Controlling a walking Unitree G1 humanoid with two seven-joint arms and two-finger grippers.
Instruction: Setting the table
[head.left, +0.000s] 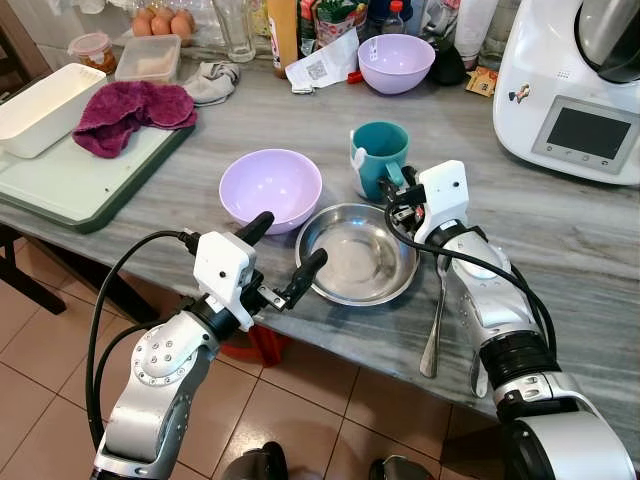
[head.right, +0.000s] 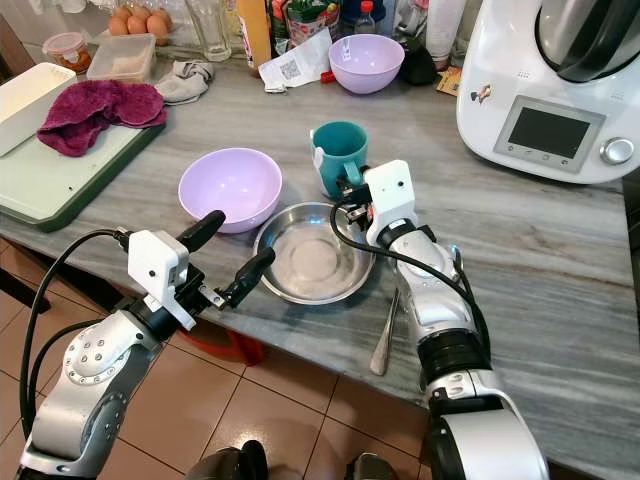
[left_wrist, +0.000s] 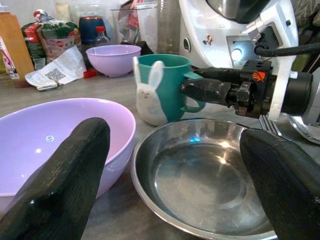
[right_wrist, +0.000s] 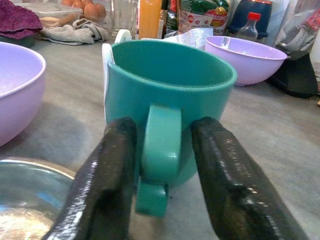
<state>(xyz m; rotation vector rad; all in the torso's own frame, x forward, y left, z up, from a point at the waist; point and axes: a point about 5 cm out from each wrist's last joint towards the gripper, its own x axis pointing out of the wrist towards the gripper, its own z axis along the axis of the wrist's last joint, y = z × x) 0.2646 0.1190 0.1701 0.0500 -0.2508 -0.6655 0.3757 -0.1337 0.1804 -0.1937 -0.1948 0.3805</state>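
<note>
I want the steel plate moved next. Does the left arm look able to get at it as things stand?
Probably yes. The left gripper hangs open at the counter's edge just short of the steel plate, nothing between them. The right gripper is off at the teal mug, its fingers either side of the handle.

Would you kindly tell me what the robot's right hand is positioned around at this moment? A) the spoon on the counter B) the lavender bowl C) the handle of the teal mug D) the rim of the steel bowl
C: the right hand has a finger on either side of the teal mug handle, with gaps still visible.
</note>
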